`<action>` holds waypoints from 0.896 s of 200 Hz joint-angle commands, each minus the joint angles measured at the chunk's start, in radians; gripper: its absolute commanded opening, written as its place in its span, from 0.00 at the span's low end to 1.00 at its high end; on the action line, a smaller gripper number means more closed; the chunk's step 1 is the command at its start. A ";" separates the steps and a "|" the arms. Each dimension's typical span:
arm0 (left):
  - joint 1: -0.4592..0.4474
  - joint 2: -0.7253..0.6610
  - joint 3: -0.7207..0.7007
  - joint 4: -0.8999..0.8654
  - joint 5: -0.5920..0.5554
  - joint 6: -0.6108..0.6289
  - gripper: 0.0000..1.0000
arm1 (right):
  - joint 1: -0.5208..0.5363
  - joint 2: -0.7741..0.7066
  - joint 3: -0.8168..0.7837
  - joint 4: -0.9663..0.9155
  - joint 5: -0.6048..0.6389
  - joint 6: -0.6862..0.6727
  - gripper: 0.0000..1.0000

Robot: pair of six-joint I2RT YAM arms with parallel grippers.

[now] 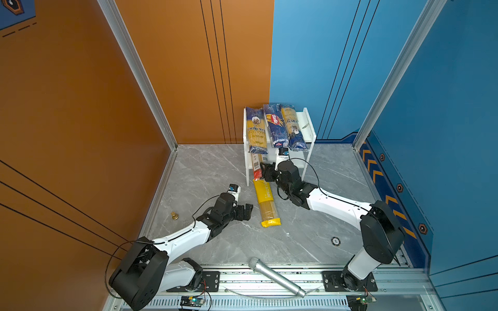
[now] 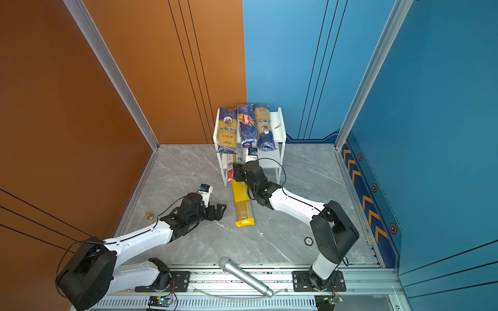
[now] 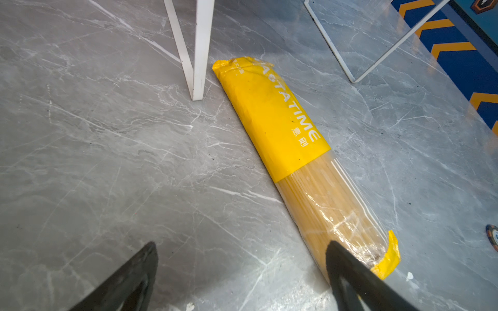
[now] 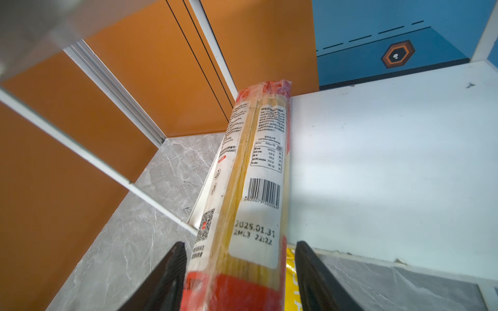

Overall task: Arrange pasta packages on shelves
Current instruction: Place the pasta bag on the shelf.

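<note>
The right gripper (image 4: 239, 242) has its jaws spread either side of the red bag (image 4: 256, 167), with a sliver of gap showing, so it isn't pinching. The bag's crinkly clear film reads "2025.01.31" beside a barcode. It lies along the left side of the white lower shelf (image 4: 390, 161), near end overhanging. The left gripper (image 3: 241, 243) gapes wide and empty beside the yellow bag (image 3: 272, 115), lettered "TA TIME", flat on the marble table (image 3: 94, 134). Up top sit ankara (image 1: 256, 132), Barilla (image 1: 276, 126) and a second ankara (image 1: 293, 126), side by side.
</note>
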 commanded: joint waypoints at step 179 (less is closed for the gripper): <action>0.007 -0.037 -0.028 0.002 0.004 -0.006 0.98 | 0.069 -0.282 -0.420 -0.145 -0.137 -0.080 0.72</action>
